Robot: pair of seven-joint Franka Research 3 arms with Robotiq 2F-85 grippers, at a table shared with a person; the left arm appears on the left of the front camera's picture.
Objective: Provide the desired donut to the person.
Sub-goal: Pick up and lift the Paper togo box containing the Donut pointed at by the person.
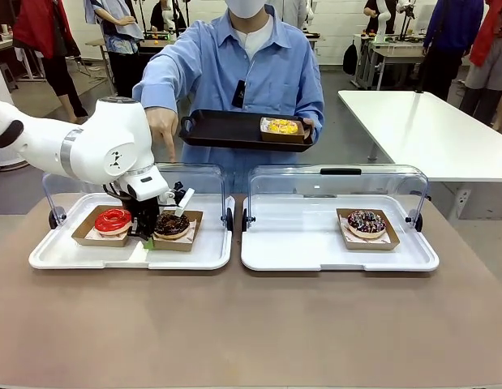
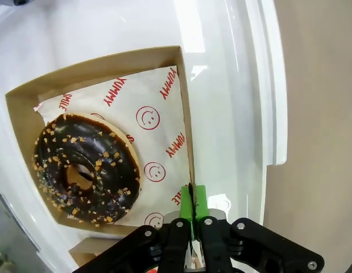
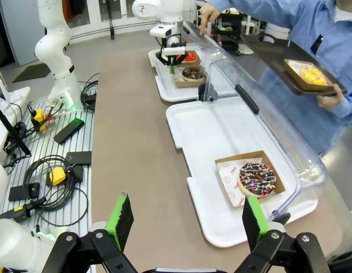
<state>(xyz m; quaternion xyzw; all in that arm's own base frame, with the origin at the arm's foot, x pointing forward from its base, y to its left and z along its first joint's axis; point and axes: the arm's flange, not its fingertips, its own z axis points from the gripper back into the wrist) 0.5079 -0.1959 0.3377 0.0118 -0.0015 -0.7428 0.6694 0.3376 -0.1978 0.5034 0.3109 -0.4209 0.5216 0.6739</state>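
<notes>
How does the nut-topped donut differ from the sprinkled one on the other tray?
The nut donut carries chopped nuts; the sprinkled donut has coloured sprinkles. The nut donut shares its tray with a red donut; the sprinkled donut sits alone. The left gripper is shut on the nut donut's box; the sprinkled donut's box is untouched. Both are chocolate-glazed, in brown boxes.

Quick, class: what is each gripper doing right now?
Left gripper: closed on the chocolate donut's box wall.
Right gripper: open, empty.

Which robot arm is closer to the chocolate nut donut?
Left. The left end effector pinches the chocolate donut's cardboard tray; the right end effector hangs open, far off.
</notes>
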